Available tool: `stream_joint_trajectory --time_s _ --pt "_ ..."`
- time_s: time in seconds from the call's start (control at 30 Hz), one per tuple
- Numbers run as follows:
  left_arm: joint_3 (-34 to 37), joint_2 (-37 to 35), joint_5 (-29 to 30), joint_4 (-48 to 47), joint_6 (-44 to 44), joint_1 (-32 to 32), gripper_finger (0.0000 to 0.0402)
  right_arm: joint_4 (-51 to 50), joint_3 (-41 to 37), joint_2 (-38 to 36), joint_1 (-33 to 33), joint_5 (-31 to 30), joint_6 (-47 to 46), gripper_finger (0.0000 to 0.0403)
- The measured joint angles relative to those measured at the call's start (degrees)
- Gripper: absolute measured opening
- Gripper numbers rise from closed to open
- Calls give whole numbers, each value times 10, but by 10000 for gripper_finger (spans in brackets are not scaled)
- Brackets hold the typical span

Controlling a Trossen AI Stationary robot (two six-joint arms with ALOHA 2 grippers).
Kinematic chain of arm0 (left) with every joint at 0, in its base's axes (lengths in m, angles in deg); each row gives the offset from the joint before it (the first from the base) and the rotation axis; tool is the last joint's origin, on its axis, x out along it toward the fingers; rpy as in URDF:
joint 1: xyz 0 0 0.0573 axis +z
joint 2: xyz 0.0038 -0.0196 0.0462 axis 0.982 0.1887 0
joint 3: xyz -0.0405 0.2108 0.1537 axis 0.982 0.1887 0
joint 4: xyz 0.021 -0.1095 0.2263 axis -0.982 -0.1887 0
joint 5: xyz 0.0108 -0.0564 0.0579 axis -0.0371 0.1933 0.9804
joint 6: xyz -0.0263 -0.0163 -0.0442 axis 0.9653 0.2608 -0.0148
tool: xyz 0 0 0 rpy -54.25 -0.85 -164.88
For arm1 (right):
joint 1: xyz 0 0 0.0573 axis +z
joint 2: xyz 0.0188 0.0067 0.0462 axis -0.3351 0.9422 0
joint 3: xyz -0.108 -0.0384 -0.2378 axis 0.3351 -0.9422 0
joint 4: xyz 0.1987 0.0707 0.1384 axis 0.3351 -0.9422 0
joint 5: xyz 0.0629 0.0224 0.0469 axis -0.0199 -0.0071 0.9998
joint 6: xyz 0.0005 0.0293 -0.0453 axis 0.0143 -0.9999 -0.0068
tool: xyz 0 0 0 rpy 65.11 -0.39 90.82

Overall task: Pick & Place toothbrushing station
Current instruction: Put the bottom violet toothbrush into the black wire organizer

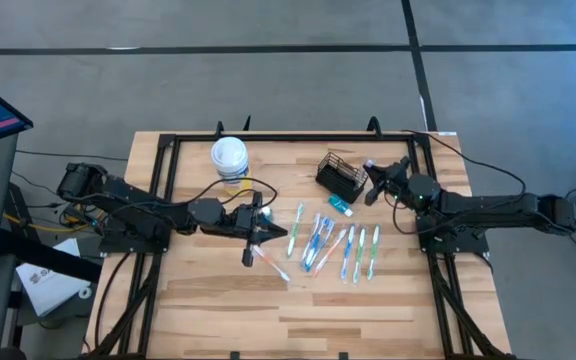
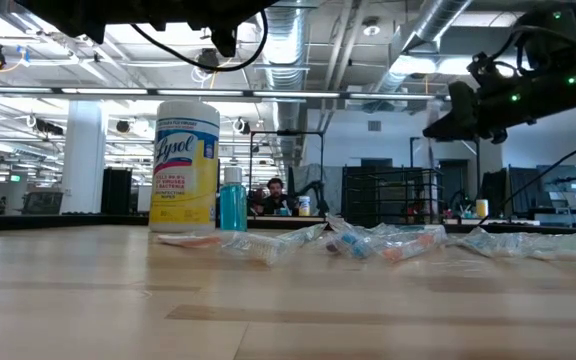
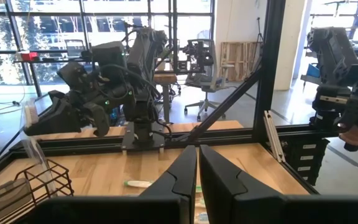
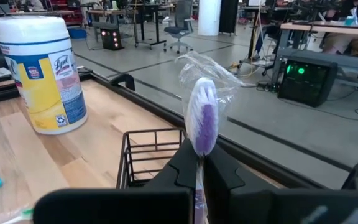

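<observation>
The black wire caddy [image 1: 341,175] stands on the table's far right part; it also shows in the right wrist view [image 4: 148,155] and the left wrist view [image 3: 33,186]. My right gripper [image 1: 375,182] is just right of it, raised, shut on a purple toothbrush in a clear wrapper [image 4: 201,118]. My left gripper [image 1: 255,238] hovers shut and empty at the table's middle, over a pink wrapped toothbrush [image 1: 270,263] that lies on the table. My right gripper pinches the wrapped purple toothbrush between its two fingers, below the head [image 4: 199,163]. The head and loose wrapper [image 4: 207,68] stick out past the fingertips. The fingers slant from the table's right toward the caddy. The brush is lifted; its handle hangs below the gripper into the caddy.
A yellow wipes canister with a white lid [image 1: 230,160] stands at the far left of the table. Several wrapped toothbrushes [image 1: 333,245] lie in a row at the middle. A small teal bottle [image 1: 340,206] lies near the caddy. A black frame [image 1: 168,150] borders the table.
</observation>
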Motion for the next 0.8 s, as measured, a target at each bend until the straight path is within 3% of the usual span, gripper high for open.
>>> stream_joint_trajectory --time_s 0.4,0.8 --pt "0 0 0 0 0 0 12 34 -31 0 0 0 -11 3" --pt "0 0 0 0 0 0 12 71 -31 46 0 -2 -12 15"
